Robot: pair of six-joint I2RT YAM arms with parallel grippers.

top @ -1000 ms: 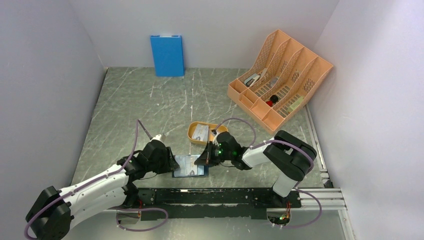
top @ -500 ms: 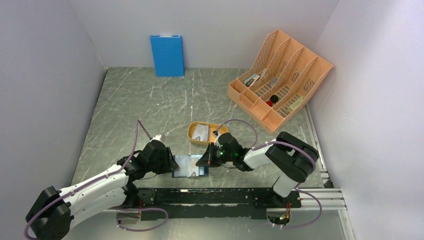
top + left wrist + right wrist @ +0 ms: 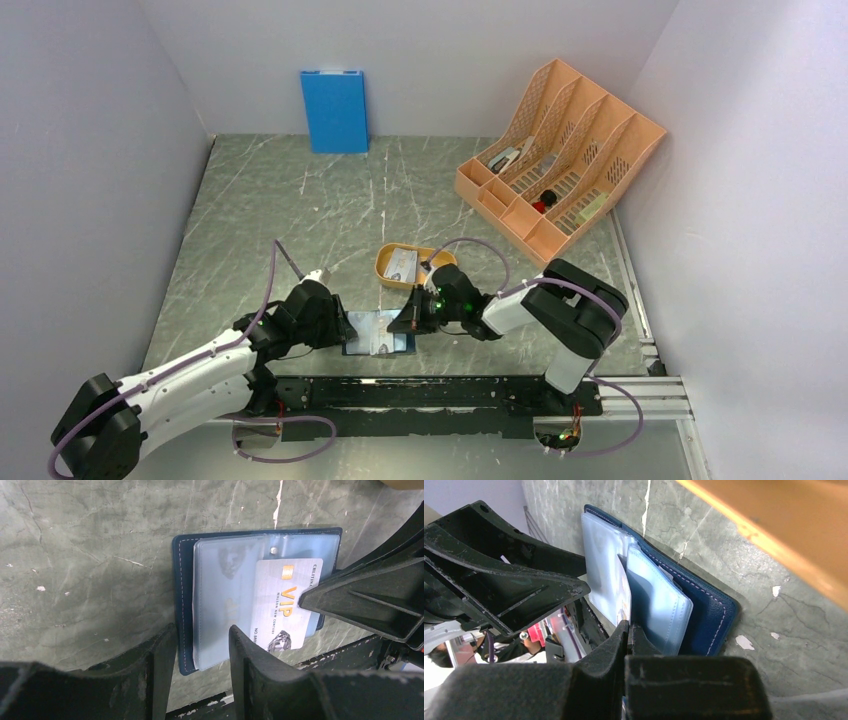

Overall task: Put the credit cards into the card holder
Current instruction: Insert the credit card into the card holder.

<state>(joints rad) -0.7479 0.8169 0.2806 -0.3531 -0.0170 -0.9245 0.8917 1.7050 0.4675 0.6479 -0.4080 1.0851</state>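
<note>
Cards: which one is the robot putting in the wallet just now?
The silver VIP card with gold lettering, pinched by the shut right gripper over the open navy wallet's clear pockets. The other cards lie in the orange tray.

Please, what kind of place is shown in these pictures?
Probably a robot test cell, not a home: plain white walls box in a marble-look table, a left arm and a right arm are bolted to a rail at its edge, and an orange desk organizer and a blue panel look staged.
</note>
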